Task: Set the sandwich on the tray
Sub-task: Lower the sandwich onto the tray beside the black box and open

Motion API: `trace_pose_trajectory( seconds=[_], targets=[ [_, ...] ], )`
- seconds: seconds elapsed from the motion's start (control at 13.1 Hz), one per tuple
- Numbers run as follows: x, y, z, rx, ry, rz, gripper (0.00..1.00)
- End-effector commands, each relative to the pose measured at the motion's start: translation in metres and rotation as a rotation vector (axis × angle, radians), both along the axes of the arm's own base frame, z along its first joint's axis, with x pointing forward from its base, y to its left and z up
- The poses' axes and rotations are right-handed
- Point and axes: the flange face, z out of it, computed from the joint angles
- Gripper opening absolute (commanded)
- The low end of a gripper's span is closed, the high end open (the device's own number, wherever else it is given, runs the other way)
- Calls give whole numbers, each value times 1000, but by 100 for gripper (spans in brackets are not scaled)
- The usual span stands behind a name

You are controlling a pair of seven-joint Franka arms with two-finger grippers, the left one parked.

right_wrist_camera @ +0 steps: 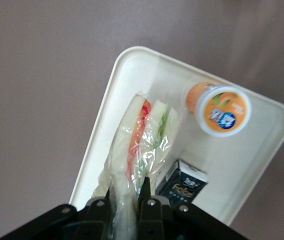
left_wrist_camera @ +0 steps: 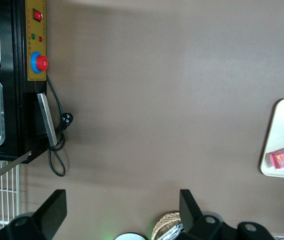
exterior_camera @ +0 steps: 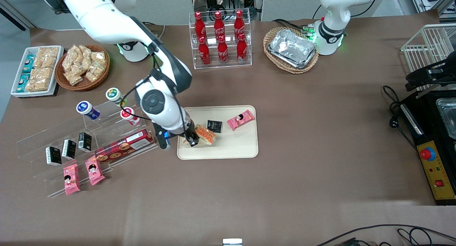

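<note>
The sandwich (exterior_camera: 205, 135) is a clear-wrapped wedge of pale bread with red and green filling. It is over the cream-beige tray (exterior_camera: 242, 146), at the tray's end toward the working arm. My right gripper (exterior_camera: 192, 139) is shut on the sandwich's wrapped bread end. In the right wrist view the sandwich (right_wrist_camera: 143, 142) runs out from between the fingers (right_wrist_camera: 145, 192) of the gripper (right_wrist_camera: 128, 199), over the tray (right_wrist_camera: 102, 131) close to its rim. I cannot tell whether it rests on the tray floor. The tray's other end shows in the left wrist view (left_wrist_camera: 281, 131).
On the tray lie a black packet (exterior_camera: 214, 126), a pink snack packet (exterior_camera: 241, 119) and an orange-capped bottle (right_wrist_camera: 220, 108) beside the sandwich. A clear stepped rack (exterior_camera: 82, 142) with bottles, packets and a biscuit box (exterior_camera: 125, 145) stands close to the gripper. A cola rack (exterior_camera: 221, 39) stands farther from the camera.
</note>
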Motion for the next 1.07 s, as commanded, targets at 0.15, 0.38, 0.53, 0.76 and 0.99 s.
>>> trace_pose_trajectory(
  seconds=[0.15, 0.38, 0.53, 0.76, 0.99],
  targets=[
    [0, 41, -47, 3, -47, -63, 0],
    [-6, 53, -65, 4, -63, -84, 0],
    [-7, 56, -76, -10, -81, -93, 0],
    [-2, 58, -78, -7, -83, -109, 26],
    [1, 59, -78, -4, -87, -108, 51]
  ],
)
